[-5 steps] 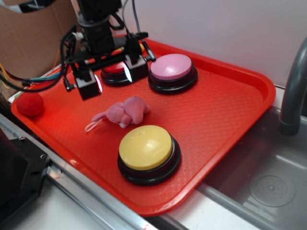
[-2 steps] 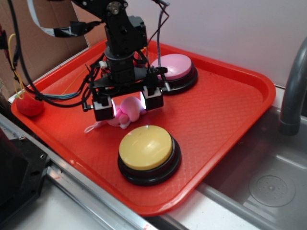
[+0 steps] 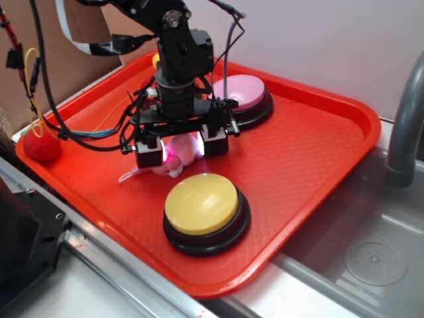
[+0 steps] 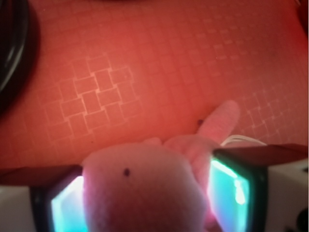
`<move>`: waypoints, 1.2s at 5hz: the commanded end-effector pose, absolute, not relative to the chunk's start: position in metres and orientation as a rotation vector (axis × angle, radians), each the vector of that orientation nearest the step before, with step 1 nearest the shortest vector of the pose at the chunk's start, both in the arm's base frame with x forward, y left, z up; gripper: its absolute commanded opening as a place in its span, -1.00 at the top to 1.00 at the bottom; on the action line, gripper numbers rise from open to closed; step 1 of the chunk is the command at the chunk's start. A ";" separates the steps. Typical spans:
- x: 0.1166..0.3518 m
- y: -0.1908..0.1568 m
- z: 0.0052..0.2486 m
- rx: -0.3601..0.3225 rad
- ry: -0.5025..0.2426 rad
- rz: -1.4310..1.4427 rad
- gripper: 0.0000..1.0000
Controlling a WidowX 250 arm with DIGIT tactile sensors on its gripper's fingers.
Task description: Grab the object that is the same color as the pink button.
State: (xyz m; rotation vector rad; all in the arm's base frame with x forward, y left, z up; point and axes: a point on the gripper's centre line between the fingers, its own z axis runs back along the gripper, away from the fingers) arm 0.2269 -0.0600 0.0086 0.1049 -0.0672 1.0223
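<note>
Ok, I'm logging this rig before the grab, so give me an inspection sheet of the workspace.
Surface: red tray, woven texture, on a metal counter.
Job's things: pink plush lies between the open fingers; pink button behind the arm.
Clutter: yellow button in front; red ball at the tray's left edge.
Gripper: gripper low over the plush, a finger on each side, not closed.
Cables: loose wires trail left from the arm.
Surroundings: cardboard box, sink, grey pipe.

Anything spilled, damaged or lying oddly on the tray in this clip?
Nothing stands out. The pink plush toy lies flat on the red tray between the open fingers of the tool. The pink button and yellow button sit upright, and nothing looks spilled or broken.
</note>
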 end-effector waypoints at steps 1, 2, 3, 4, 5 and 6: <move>0.230 -0.059 0.015 0.101 -0.103 1.006 1.00; 0.230 -0.053 0.037 0.106 -0.120 0.932 1.00; 0.233 -0.042 0.065 0.116 -0.078 0.798 1.00; 0.233 -0.028 0.100 0.115 -0.081 0.619 1.00; 0.228 -0.014 0.132 0.057 -0.079 0.434 1.00; 0.223 -0.004 0.155 -0.001 -0.075 0.306 1.00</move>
